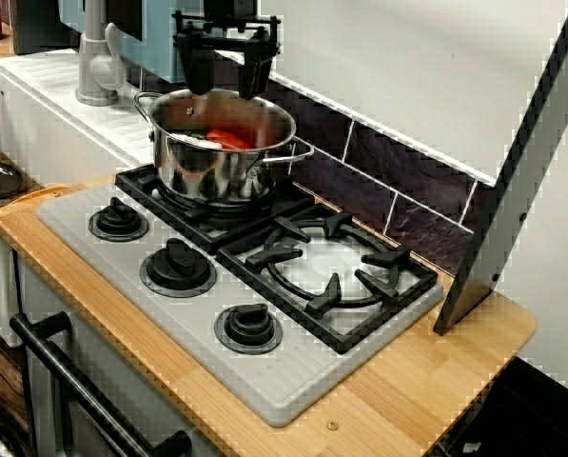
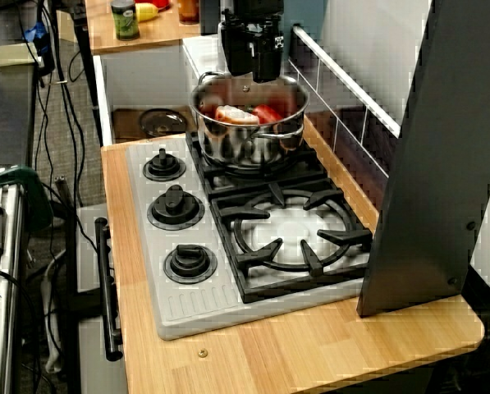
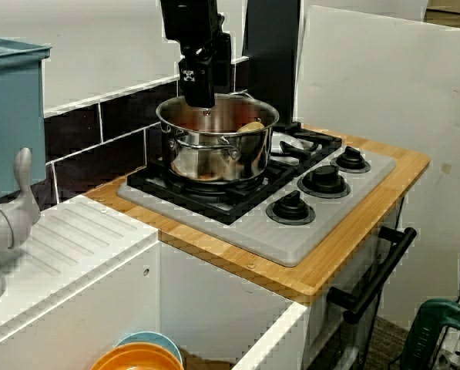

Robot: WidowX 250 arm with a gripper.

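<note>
A steel pot (image 1: 222, 157) with two side handles stands on the back-left burner of a toy stove (image 1: 198, 314). Inside it lie a red piece (image 1: 228, 140) and a pale piece (image 2: 236, 115). My black gripper (image 1: 225, 90) hangs just above the pot's rim, open, fingers spread wide with nothing between them. In the view from the stove's end the gripper (image 2: 257, 74) is over the far side of the pot (image 2: 249, 135). From the sink side the gripper (image 3: 200, 100) points straight down into the pot (image 3: 218, 146).
An empty burner grate (image 1: 331, 267) lies to the pot's right, with three black knobs (image 1: 177, 268) in front. A grey faucet (image 1: 98, 57) stands left of the pot. A dark panel (image 1: 521, 181) leans at the right end. Bowls (image 3: 141, 351) sit below the sink counter.
</note>
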